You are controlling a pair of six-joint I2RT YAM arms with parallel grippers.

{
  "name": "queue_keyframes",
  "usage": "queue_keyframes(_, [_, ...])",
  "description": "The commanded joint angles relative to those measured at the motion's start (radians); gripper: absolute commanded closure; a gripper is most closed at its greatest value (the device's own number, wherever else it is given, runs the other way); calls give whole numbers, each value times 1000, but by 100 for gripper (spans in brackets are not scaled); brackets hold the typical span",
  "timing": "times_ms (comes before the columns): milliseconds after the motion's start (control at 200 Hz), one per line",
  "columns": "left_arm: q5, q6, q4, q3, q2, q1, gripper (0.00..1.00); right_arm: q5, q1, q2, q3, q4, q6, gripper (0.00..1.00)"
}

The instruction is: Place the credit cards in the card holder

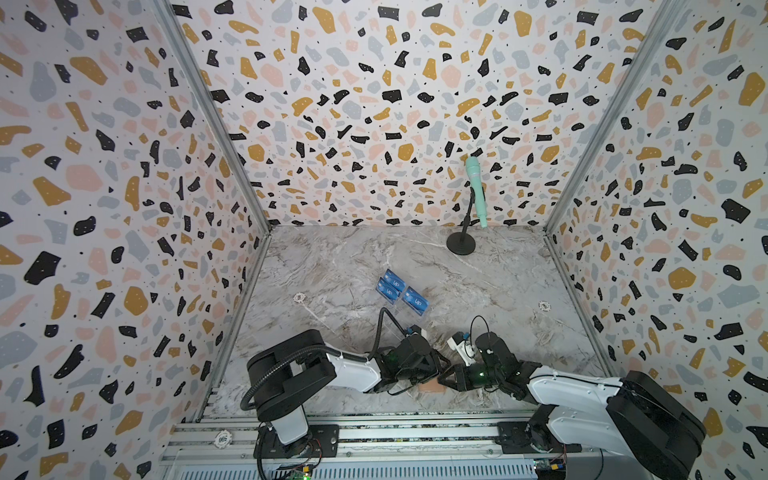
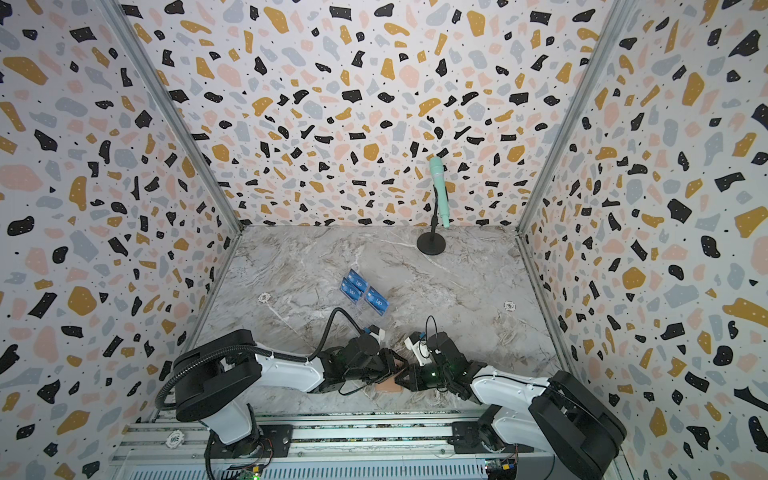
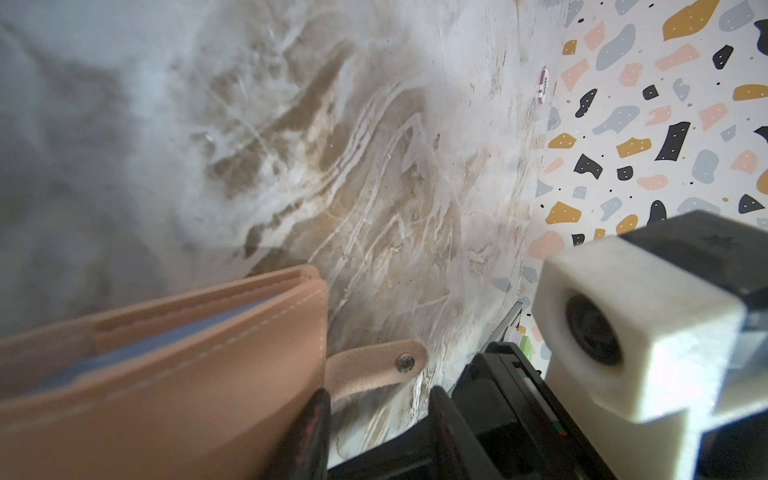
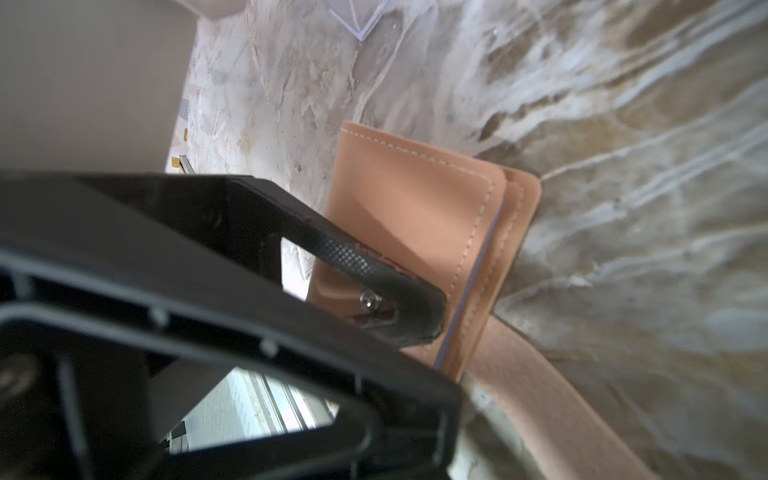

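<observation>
The card holder (image 1: 432, 386) lies on the marble table (image 1: 332, 257) close to its front edge, just behind the aluminium rail (image 1: 374, 432). In both top views only its front strip shows, and the rest is under the two grippers. In the wrist views its stitched top cover (image 4: 415, 208) sits slightly off the lower leaves, with a blue-grey layer (image 4: 478, 266) along the open edge. The snap tab (image 3: 374, 370) sticks out unfastened past the short edge that faces the right arm.

The right gripper (image 1: 448, 376) meets that short edge. In the right wrist view its black fingers (image 4: 357, 259) come together on the cover's rim, pinching it right beside the snap stud (image 4: 368, 301). The left gripper (image 1: 440, 362) points in from the other side, over the holder and nose to nose with the right one. In the left wrist view a dark fingertip (image 3: 316, 432) overlaps the holder's corner and a second one stands apart from it. Whether the left fingers clamp anything I cannot tell.

The credit cards (image 1: 392, 286), blue with white VIP print, sit in a clear stand (image 1: 401, 309) farther back, well apart from the holder, with open marble between. One poker chip (image 1: 299, 297) lies toward the left wall and another (image 1: 544, 306) toward the right wall. A mint microphone (image 1: 475, 187) on a black stand is at the back wall, with open marble in front of it.
</observation>
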Motion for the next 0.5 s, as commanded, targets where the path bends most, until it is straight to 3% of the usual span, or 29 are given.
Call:
queue_keyframes(0, [18, 22, -27, 32, 1, 6, 59, 73, 6, 17, 42, -84, -48, 84])
queue_keyframes(190, [23, 40, -61, 49, -27, 12, 58, 122, 6, 27, 61, -159, -56, 83])
queue_keyframes(310, [-53, 91, -228, 71, -113, 26, 55, 139, 6, 23, 58, -191, -56, 83])
queue_keyframes(496, [-73, 218, -458, 119, -196, 80, 53, 144, 6, 14, 59, -203, -50, 83])
